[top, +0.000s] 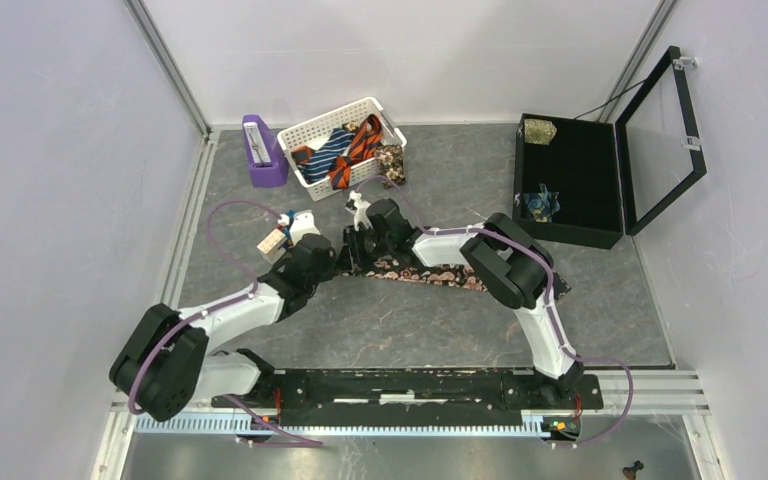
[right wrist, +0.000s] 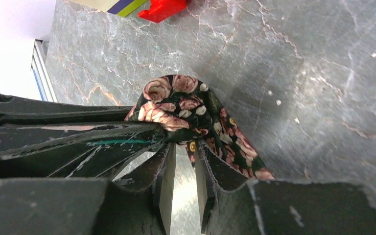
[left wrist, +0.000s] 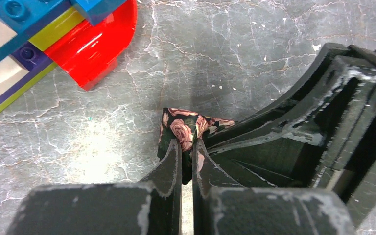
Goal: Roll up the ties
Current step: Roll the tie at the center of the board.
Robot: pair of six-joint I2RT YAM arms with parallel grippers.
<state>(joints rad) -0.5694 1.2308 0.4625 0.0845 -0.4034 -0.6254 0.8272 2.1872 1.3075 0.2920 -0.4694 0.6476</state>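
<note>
We're at the start of the roll on the floral tie point(top: 430, 273). It lies flat on the mat point(top: 410, 330) mid-table, with its left end lifted where the two arms meet. The left gripper point(left wrist: 186, 144) is clamped tight on that end, with rose print bunched between its tips. The right gripper point(right wrist: 183, 147) comes in from the other side, its jaws nearly together and pinching a first curl of the same fabric. So the first turn is formed, and most of the length looks unrolled under the right arm.

As we read it, the next move calls for one hand to pin the curl while the other re-grips and turns it along the strip, keeping the edges square.

The mat is grey, marbled and slightly glossy. Toy blocks point(left wrist: 78, 44) sit just left of the work. At the back, a white basket point(top: 305, 130) holds more ties point(top: 345, 150), with a purple box point(top: 263, 150) beside it. To the right, a black case point(top: 570, 230) stands open with what look like two rolls point(top: 540, 203) inside. Pale panels wall the bay.
</note>
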